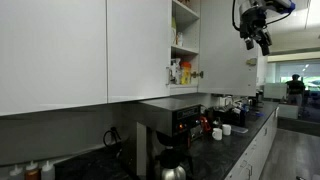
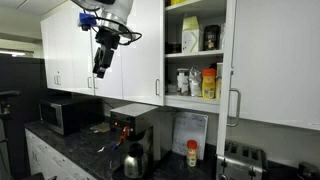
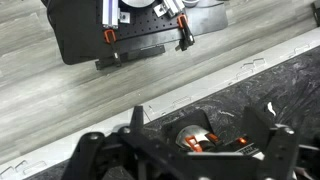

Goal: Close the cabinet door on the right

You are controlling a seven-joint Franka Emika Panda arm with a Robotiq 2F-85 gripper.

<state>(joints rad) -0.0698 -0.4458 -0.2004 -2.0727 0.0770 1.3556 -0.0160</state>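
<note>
Black fingers spread wide, the pincer (image 3: 190,140) holds nothing. In the wrist view it looks down past the edge of the dark stone surface (image 3: 290,90) to the wood floor. The arm (image 2: 108,15) is raised high with its wrist bent downward, just in front of the cupboards in both exterior views. Below it sit a coffee pot (image 2: 134,160) and a microwave (image 2: 64,114). Further back the cabinet (image 2: 195,50) gapes, the bottles on its shelves exposed, and the right-hand door (image 2: 272,60) is not yet shut. By my reckoning none of the job is done: the arm must reach that door and push it home.
</note>
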